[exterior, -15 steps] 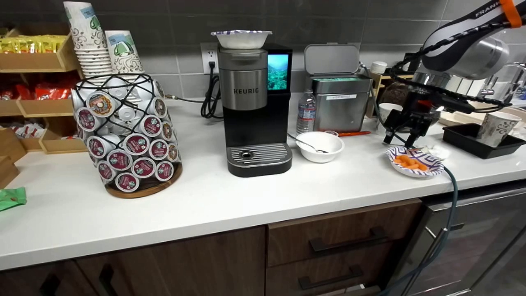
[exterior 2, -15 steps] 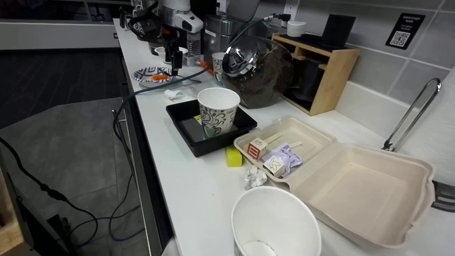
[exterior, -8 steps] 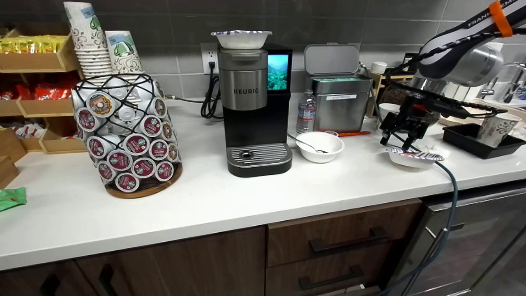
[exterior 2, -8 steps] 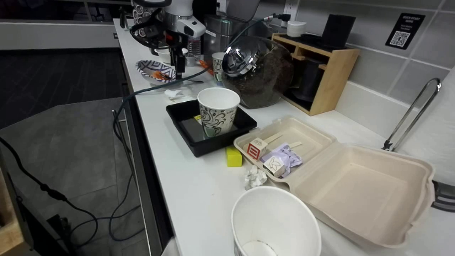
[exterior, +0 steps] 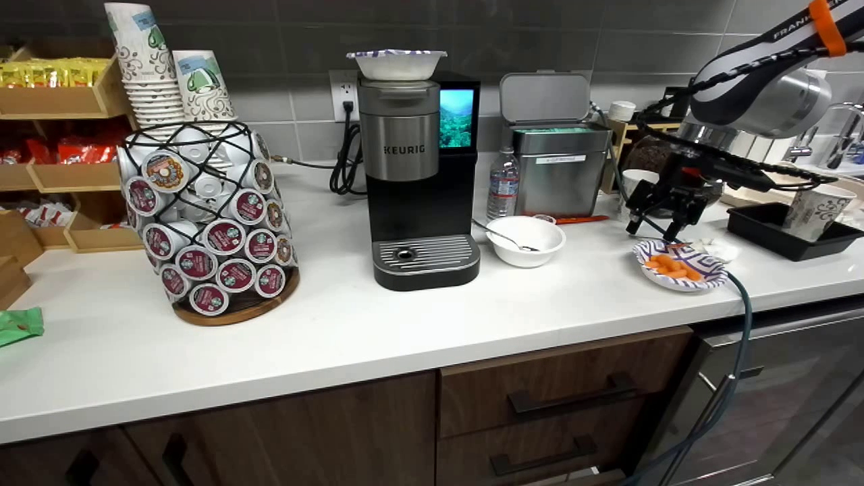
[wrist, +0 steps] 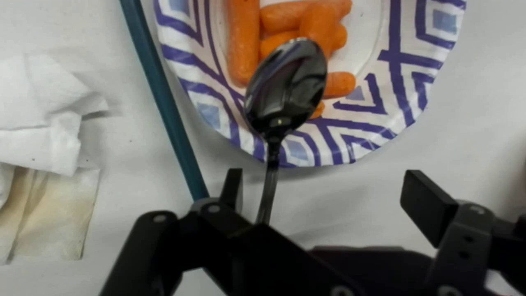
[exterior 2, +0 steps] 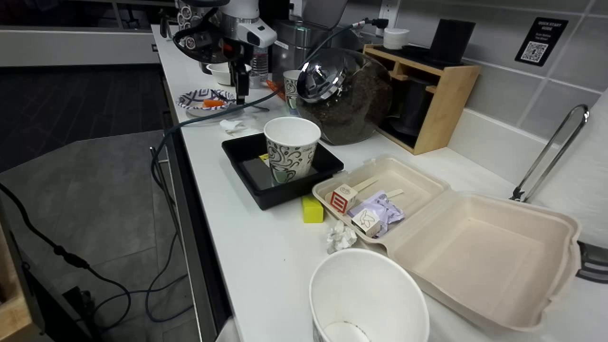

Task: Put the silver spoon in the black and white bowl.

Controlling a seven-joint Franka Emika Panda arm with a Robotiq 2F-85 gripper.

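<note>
Already the patterned bowl (wrist: 404, 86), tipped up earlier, sat flatter near the front edge of the worktop (exterior: 405, 337), above brown drawers (exterior: 486, 385), grey tiles (exterior: 540, 34) behind. The silver spoon (wrist: 283, 98) lay over the bowl's rim, head frontward above carrots (wrist: 318, 24), long axis running roughly to the back edge. The end effector (wrist: 331, 195) had its fingers apart, the handle showing between the tips.

The white countertop (exterior: 351, 324) beneath me carries a coffee maker (exterior: 405, 202) in an exterior view, pod rack (exterior: 246, 309) at its nine o'clock, white bowl (exterior: 523, 259) at four, black tray (exterior: 769, 236) at three; in my wrist view, crumpled paper (wrist: 43, 113) lies at nine o'clock from a patterned dish (wrist: 372, 123).
</note>
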